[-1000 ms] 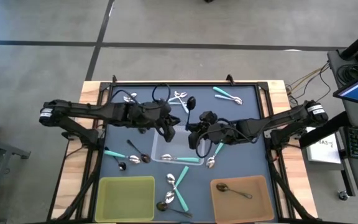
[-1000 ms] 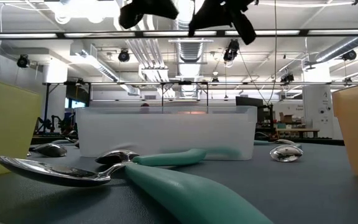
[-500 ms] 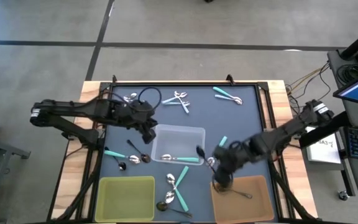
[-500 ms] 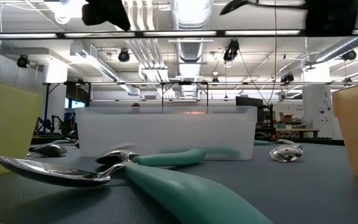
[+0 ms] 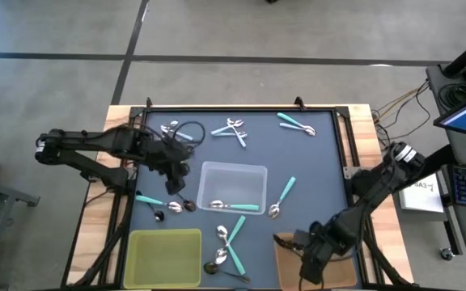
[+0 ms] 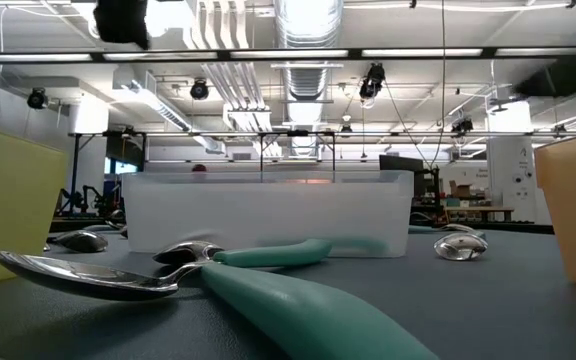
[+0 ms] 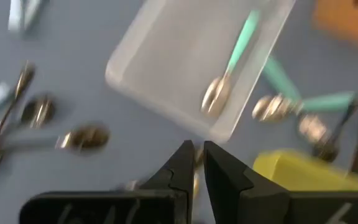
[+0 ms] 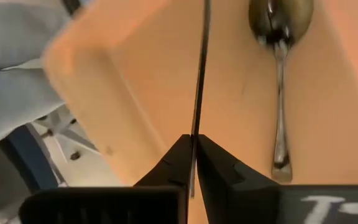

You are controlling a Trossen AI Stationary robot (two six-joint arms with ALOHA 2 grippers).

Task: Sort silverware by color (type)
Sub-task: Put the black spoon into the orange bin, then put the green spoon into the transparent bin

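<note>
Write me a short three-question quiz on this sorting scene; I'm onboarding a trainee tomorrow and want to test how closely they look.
1. True or false: the clear bin holds one teal-handled spoon.
2. Over which bin is the right gripper working? A) yellow bin B) brown bin C) clear bin
3. Fill in: the right gripper's fingers are closed on a thin, dark ____.

Key
1. True; the left wrist view shows it lying inside.
2. B; an all-metal spoon already lies in that bin.
3. Spoon handle. Meanwhile the left gripper is shut and empty, above the table on the clear bin's left.
</note>
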